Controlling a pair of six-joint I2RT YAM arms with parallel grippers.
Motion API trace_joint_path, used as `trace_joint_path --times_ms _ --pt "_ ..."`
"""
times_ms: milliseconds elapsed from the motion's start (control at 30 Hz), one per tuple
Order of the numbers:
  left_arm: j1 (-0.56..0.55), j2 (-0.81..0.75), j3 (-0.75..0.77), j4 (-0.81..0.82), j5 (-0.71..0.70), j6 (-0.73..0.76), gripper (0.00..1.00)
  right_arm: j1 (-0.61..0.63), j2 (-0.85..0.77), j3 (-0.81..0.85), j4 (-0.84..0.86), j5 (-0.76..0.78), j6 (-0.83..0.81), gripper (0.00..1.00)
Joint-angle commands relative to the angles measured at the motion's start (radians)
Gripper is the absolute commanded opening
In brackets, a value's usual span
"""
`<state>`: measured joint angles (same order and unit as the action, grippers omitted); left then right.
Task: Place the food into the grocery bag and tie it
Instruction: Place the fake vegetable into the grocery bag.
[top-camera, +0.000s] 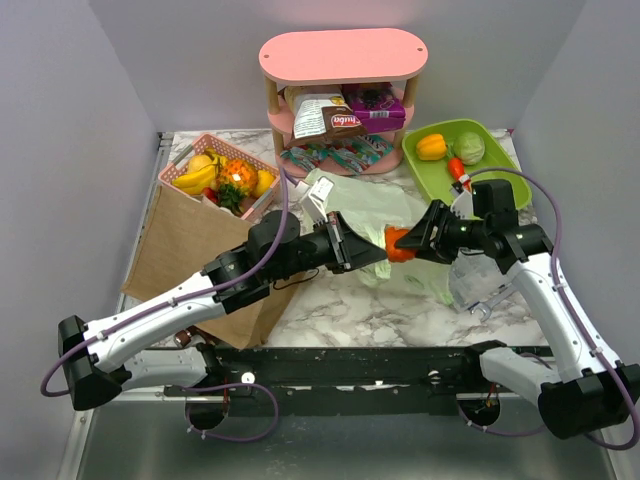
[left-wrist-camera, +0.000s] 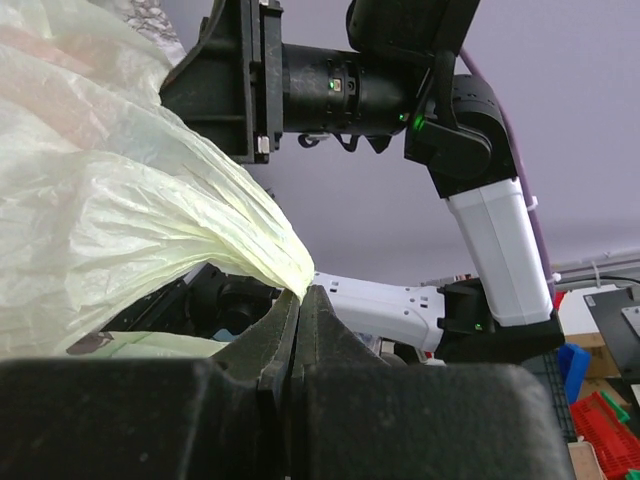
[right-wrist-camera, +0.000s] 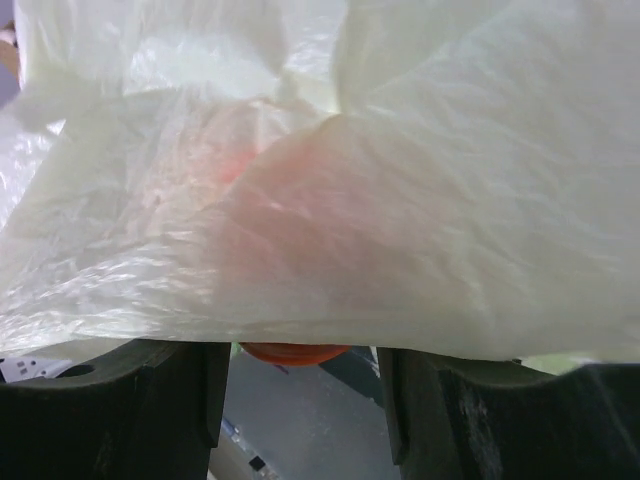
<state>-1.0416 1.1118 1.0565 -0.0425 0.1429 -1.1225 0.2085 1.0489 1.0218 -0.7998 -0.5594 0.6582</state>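
Note:
The pale-green grocery bag (top-camera: 385, 212) lies crumpled mid-table. My left gripper (top-camera: 358, 250) is shut on a fold of its edge and lifts it; in the left wrist view the film (left-wrist-camera: 150, 210) runs into the closed jaws of the gripper (left-wrist-camera: 298, 300). My right gripper (top-camera: 418, 238) holds an orange-red vegetable (top-camera: 398, 243) at the bag's mouth. In the right wrist view the bag film (right-wrist-camera: 400, 200) drapes over the gripper (right-wrist-camera: 305, 375). The vegetable (right-wrist-camera: 295, 352) shows between the fingers, whose tips are hidden. A snack pack (top-camera: 330, 118) and a purple box (top-camera: 376, 102) sit on the shelf.
A brown paper bag (top-camera: 190, 250) lies at the left under my left arm. A pink basket (top-camera: 190, 160) of fruit stands behind it. A pink shelf (top-camera: 342, 55) is at the back. A green tray (top-camera: 500, 165) at the back right holds a yellow pepper (top-camera: 432, 146), a cabbage (top-camera: 469, 148) and a carrot (top-camera: 457, 170).

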Motion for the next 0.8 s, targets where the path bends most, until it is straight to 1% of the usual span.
trace_joint_path --times_ms 0,167,300,500,633,700,767 --pt "0.005 -0.055 -0.020 0.010 -0.019 0.013 0.00 0.005 0.021 0.065 0.054 0.084 0.001 0.51" --pt "0.005 -0.091 -0.074 0.037 -0.019 -0.002 0.00 0.008 0.057 0.053 0.154 0.083 0.039 0.52" --pt "0.008 -0.122 -0.116 0.066 -0.030 -0.006 0.00 0.045 0.114 0.061 0.209 0.094 0.045 0.52" --pt "0.020 -0.157 -0.153 0.076 -0.045 -0.007 0.00 0.133 0.191 0.103 0.231 0.151 0.035 0.53" --pt "0.030 -0.168 -0.167 0.076 -0.046 -0.007 0.00 0.144 0.212 0.114 0.226 0.175 0.026 0.54" --pt "0.033 -0.173 -0.174 0.076 -0.046 -0.008 0.00 0.144 0.213 0.118 0.226 0.183 0.026 0.55" --pt "0.038 -0.175 -0.179 0.076 -0.046 -0.009 0.00 0.145 0.215 0.117 0.228 0.190 0.027 0.60"
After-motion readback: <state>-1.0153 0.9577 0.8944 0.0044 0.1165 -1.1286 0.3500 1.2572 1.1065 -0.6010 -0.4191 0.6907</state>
